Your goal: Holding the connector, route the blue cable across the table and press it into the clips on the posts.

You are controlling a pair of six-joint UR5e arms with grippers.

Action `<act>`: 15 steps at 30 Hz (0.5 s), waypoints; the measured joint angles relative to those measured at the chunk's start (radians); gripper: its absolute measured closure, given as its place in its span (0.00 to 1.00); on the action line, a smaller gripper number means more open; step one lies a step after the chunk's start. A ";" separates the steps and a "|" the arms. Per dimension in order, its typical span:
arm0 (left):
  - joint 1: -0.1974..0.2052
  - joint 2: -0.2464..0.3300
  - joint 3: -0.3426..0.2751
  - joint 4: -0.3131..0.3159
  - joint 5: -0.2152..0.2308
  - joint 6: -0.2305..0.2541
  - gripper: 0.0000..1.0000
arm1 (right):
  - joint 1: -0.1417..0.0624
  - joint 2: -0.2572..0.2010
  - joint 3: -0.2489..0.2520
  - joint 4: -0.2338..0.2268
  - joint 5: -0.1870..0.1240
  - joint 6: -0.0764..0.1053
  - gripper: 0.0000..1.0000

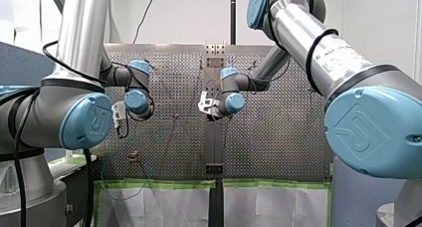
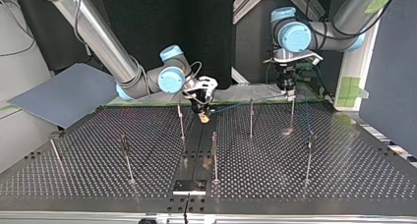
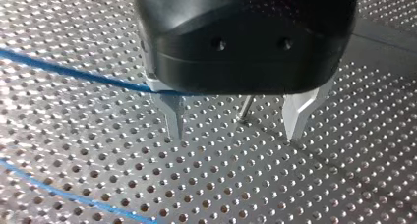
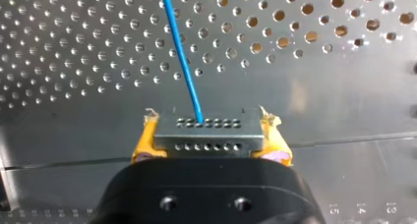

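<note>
Firstly, in the front view, the left arm (image 1: 79, 57) and the right arm (image 1: 318, 48) are seen reaching in over the perforated table (image 1: 278, 137). Their fingers are hidden by the wrists, so no state can be read from this view.

In the top view, the right gripper (image 2: 203, 115) is found low over the table's dark middle strip, near the far edge, with something orange at its tips. The blue cable (image 2: 246, 103) is stretched from it, above the table, across to the left gripper (image 2: 290, 91), which is held directly over the top of a thin upright post (image 2: 292, 113). Other posts (image 2: 251, 118) are stood about the table.

In the left wrist view, the two metal fingers (image 3: 173, 117) are held apart, with nothing clamped between them. The post is seen standing in the gap and touching neither. One stretch of the cable is carried up to the base of one finger and is lost behind the gripper's black body; whether it touches the finger cannot be told. A second stretch is laid over the table beside the gripper.

In the right wrist view, the yellow pads (image 4: 142, 148) are closed tight on the connector (image 4: 204, 133), a grey block with two rows of small holes, held crosswise between them. The cable is seen leaving its upper row and running away over the table.
</note>
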 joint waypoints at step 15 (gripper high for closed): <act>0.000 0.028 -0.012 0.061 0.089 -0.068 0.00 | -0.006 0.000 0.000 0.002 -0.005 -0.004 1.00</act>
